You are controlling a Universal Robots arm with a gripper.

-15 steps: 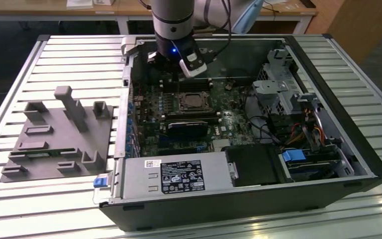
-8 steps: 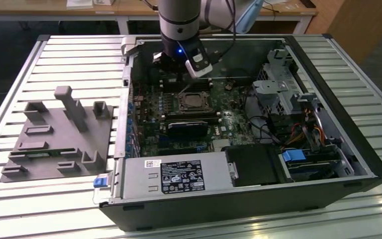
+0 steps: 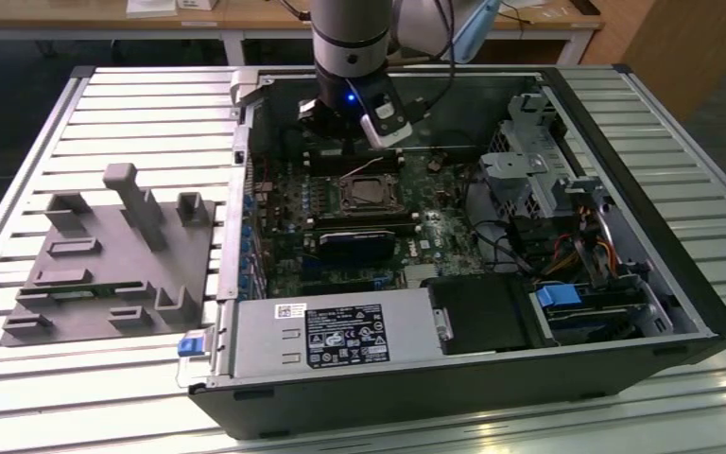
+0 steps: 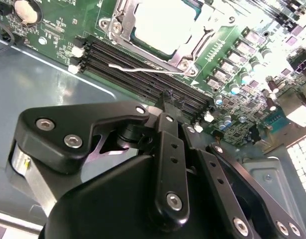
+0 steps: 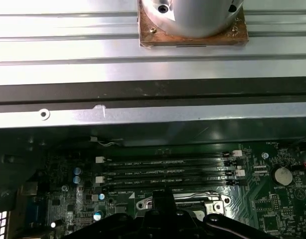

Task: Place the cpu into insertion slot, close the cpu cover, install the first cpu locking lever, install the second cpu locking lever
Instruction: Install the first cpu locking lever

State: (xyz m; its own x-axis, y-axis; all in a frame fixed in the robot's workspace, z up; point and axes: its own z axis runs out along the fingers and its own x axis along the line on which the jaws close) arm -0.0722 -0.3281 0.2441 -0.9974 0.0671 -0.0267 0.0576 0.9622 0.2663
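Note:
The cpu (image 4: 160, 22) shows its silvery top inside the insertion slot (image 3: 369, 193) on the green board. The cpu cover (image 4: 148, 51) lies flat as a metal frame around it. A thin wire locking lever (image 4: 138, 69) sticks out loose over the black memory slots (image 5: 168, 172). My gripper (image 4: 166, 99) hangs just above those memory slots, a little off the socket's edge, with its fingers shut and nothing between them. In the exterior view the gripper (image 3: 360, 156) is inside the open case, just behind the socket. In the first wrist view the gripper (image 5: 163, 198) sits next to the socket's metal frame (image 5: 213, 201).
The open computer case (image 3: 665, 284) lies on a slatted metal table. A black block (image 3: 356, 241) sits in front of the socket. The power supply (image 3: 332, 336) and drive cage (image 3: 540, 170) crowd the near and right sides. A grey fixture (image 3: 117, 251) stands on the exterior view's left.

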